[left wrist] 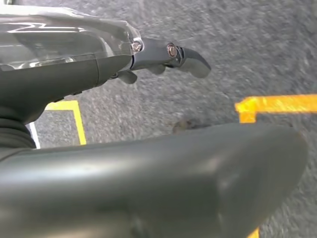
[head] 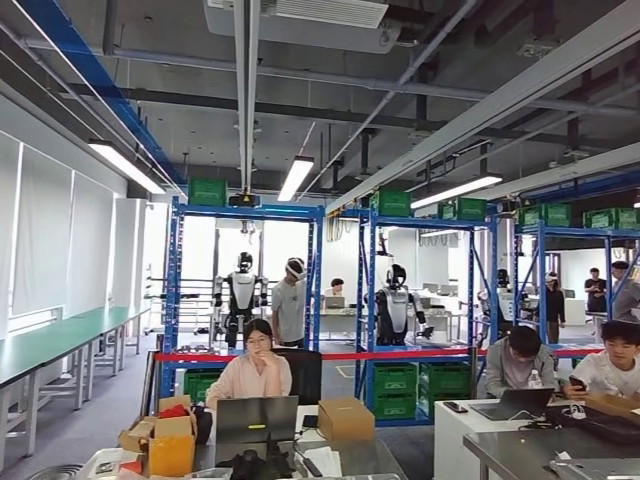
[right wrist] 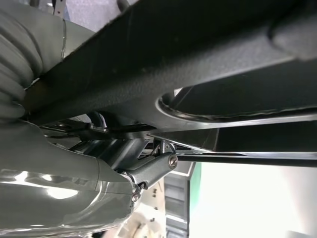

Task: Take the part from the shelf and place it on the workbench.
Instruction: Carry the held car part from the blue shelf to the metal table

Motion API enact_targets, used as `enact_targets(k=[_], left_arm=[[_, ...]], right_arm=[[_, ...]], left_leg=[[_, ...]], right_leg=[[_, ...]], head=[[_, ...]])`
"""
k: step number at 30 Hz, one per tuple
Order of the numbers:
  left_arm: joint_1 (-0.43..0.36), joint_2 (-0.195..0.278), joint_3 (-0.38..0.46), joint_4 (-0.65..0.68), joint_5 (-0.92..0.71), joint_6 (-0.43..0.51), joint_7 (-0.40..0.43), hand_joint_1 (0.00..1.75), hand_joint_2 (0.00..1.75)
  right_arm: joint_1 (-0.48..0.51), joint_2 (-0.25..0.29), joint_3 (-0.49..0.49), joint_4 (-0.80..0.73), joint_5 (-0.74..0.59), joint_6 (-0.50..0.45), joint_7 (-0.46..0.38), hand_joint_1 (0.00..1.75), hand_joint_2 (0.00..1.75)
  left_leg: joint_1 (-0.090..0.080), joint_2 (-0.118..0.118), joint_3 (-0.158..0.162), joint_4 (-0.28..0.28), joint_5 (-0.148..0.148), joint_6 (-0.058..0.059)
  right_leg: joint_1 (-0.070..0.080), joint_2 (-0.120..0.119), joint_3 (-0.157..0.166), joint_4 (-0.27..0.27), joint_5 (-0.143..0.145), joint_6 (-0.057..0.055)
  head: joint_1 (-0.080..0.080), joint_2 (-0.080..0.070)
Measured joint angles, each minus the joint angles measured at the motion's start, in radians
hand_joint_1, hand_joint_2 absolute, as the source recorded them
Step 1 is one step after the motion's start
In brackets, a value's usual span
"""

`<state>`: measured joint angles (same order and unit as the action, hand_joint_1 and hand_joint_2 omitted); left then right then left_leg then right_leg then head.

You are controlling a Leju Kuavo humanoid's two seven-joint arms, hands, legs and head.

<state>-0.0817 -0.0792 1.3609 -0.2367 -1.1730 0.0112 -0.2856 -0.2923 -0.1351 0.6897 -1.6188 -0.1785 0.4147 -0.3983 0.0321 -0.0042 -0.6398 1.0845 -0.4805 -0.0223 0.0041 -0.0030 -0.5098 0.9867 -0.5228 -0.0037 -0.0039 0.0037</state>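
Readable text: none in any of the three views.
Cardboard boxes on the grey bench (head: 343,418): faces plain or too small to read; no lettering made out.
Open grey laptop lid (head: 256,417): a small yellow mark at its middle, too small to read as a word.
Green plastic crates on the blue steel shelf racks (head: 394,378): no label legible.
Grey floor under the left hand (left wrist: 170,57): yellow painted lines (left wrist: 276,104) and a white line, plain markings with no letters or numbers.
Right wrist view: blurred; no writing visible.
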Motion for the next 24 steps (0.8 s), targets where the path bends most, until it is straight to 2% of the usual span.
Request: enact_targets(k=[1, 4, 6, 7, 9, 10, 11, 12, 13, 14, 15, 17, 18, 19, 20, 22, 24], left_arm=[[-0.001, -0.001, 0.0, 0.0, 0.0, 0.0, 0.0, 0.0, 1.75], [-0.001, -0.002, 0.0, 0.0, 0.0, 0.001, 0.0, 0.0, 1.75], [-0.001, -0.001, 0.0, 0.0, 0.0, 0.002, 0.0, 0.0, 1.75], [-0.002, 0.0, 0.0, 0.0, 0.0, 0.003, 0.0, 0.0, 1.75], [-0.002, 0.0, 0.0, -0.001, -0.001, 0.003, 0.0, 0.0, 1.75], [-0.002, 0.0, 0.0, -0.001, -0.001, 0.003, 0.0, 0.0, 1.75], [-0.001, 0.0, 0.0, -0.001, -0.001, 0.002, 0.0, 0.0, 1.75], [-0.001, 0.0, 0.0, -0.001, -0.002, 0.003, 0.0, 0.0, 1.75], [0.0, 0.0, 0.0, -0.001, -0.002, 0.003, 0.0, 0.0, 1.75], [-0.001, 0.0, 0.0, 0.0, -0.002, 0.003, 0.0, 0.0, 1.75], [-0.001, 0.0, 0.0, 0.0, -0.002, 0.003, 0.0, 0.0, 1.75], [-0.002, -0.002, 0.0, 0.0, -0.002, 0.003, 0.0, 0.0, 1.75], [0.001, -0.002, 0.0, 0.0, -0.002, 0.003, 0.0, 0.0, 1.75], [0.003, -0.002, 0.0, 0.0, -0.002, 0.002, 0.0, 0.0, 1.75], [0.006, -0.002, 0.0, 0.0, -0.002, 0.002, -0.001, 0.0, 1.75], [0.002, -0.001, 0.0, 0.0, -0.002, 0.002, -0.001, 0.0, 1.75], [-0.008, 0.001, -0.001, -0.001, -0.002, 0.002, -0.002, 0.0, 1.75]], right_arm=[[-0.001, 0.0, 0.0, 0.0, 0.003, 0.0, 0.0, 1.75, 1.75], [-0.002, -0.001, 0.0, -0.001, 0.019, -0.002, 0.001, 1.75, 1.75], [-0.006, -0.001, 0.0, -0.001, 0.024, -0.004, 0.0, 1.75, 1.75], [-0.008, -0.001, 0.0, -0.001, 0.025, -0.004, 0.0, 1.75, 1.75], [-0.01, -0.002, 0.0, 0.0, 0.027, -0.004, -0.001, 1.75, 1.75], [-0.01, -0.002, 0.0, 0.0, 0.028, -0.004, -0.001, 1.75, 1.75], [-0.009, -0.002, 0.0, 0.0, 0.029, -0.004, -0.001, 1.75, 1.75], [-0.009, -0.002, 0.0, 0.0, 0.029, -0.004, -0.001, 1.75, 1.75], [-0.009, -0.002, 0.0, 0.0, 0.029, -0.004, -0.002, 1.75, 1.75], [-0.01, -0.002, 0.0, 0.0, 0.029, -0.004, -0.002, 1.75, 1.75], [-0.01, -0.003, 0.0, 0.0, 0.029, -0.004, -0.002, 1.75, 1.75], [-0.01, -0.005, 0.0, 0.001, 0.029, -0.004, -0.003, 1.75, 1.75], [-0.01, -0.006, 0.0, 0.001, 0.028, -0.004, -0.003, 1.75, 1.75], [-0.011, -0.006, -0.001, 0.0, 0.026, -0.004, -0.004, 1.75, 1.75], [-0.011, -0.005, -0.001, -0.001, 0.023, -0.004, -0.006, 1.75, 1.75], [-0.011, -0.001, -0.001, -0.004, 0.017, -0.005, -0.01, 1.75, 1.75], [-0.007, 0.0, -0.002, -0.004, 0.015, -0.005, -0.012, 1.75, 1.75]], left_leg=[[-0.002, 0.002, 0.004, -0.024, 0.012, 0.007], [-0.007, -0.003, 0.006, -0.029, -0.001, 0.037], [-0.005, -0.014, 0.019, -0.033, -0.007, 0.047], [-0.004, -0.019, 0.026, -0.035, -0.01, 0.051], [-0.004, -0.03, 0.035, -0.036, -0.018, 0.057], [-0.004, -0.037, 0.039, -0.036, -0.022, 0.057], [-0.004, -0.046, 0.043, -0.035, -0.027, 0.057], [-0.004, -0.056, 0.05, -0.036, -0.032, 0.057], [-0.005, -0.068, 0.057, -0.036, -0.037, 0.056], [-0.005, -0.079, 0.065, -0.037, -0.042, 0.054], [-0.003, -0.089, 0.071, -0.039, -0.046, 0.053], [0.004, -0.11, 0.078, -0.045, -0.051, 0.044], [0.006, -0.116, 0.081, -0.045, -0.05, 0.037], [0.006, -0.121, 0.085, -0.045, -0.048, 0.03], [0.004, -0.113, 0.091, -0.04, -0.05, 0.026], [-0.003, -0.066, 0.081, -0.004, -0.077, 0.023], [-0.007, -0.021, 0.027, 0.093, -0.131, 0.02]], right_leg=[[0.001, -0.001, 0.002, 0.005, -0.009, 0.007], [0.001, -0.006, 0.003, 0.017, -0.026, 0.025], [-0.002, -0.006, -0.008, 0.055, -0.042, 0.034], [-0.004, -0.006, -0.031, 0.101, -0.06, 0.039], [-0.006, -0.005, -0.115, 0.24, -0.11, 0.046], [-0.007, -0.004, -0.157, 0.299, -0.127, 0.047], [-0.007, -0.004, -0.188, 0.33, -0.126, 0.046], [-0.006, -0.002, -0.2, 0.32, -0.101, 0.044], [-0.006, 0.004, -0.194, 0.273, -0.058, 0.04], [-0.005, 0.018, -0.176, 0.203, -0.004, 0.033], [-0.005, 0.041, -0.158, 0.139, 0.036, 0.025], [0.0, 0.078, -0.136, 0.06, 0.061, 0.003], [0.002, 0.084, -0.13, 0.048, 0.054, -0.007], [0.005, 0.079, -0.12, 0.035, 0.052, -0.016], [0.004, 0.071, -0.105, 0.021, 0.059, -0.019], [-0.001, 0.055, -0.08, 0.006, 0.056, -0.02], [-0.001, 0.04, -0.067, 0.002, 0.05, -0.02]], head=[[0.0, 0.0], [0.0, 0.001], [0.0, 0.001], [0.0, 0.001], [0.0, 0.0], [0.0, 0.0], [0.0, 0.0], [0.0, 0.0], [0.0, 0.0], [0.0, 0.0], [0.0, 0.0], [0.001, 0.0], [0.001, 0.0], [0.001, 0.0], [0.001, 0.0], [0.002, 0.0], [0.002, 0.0]])
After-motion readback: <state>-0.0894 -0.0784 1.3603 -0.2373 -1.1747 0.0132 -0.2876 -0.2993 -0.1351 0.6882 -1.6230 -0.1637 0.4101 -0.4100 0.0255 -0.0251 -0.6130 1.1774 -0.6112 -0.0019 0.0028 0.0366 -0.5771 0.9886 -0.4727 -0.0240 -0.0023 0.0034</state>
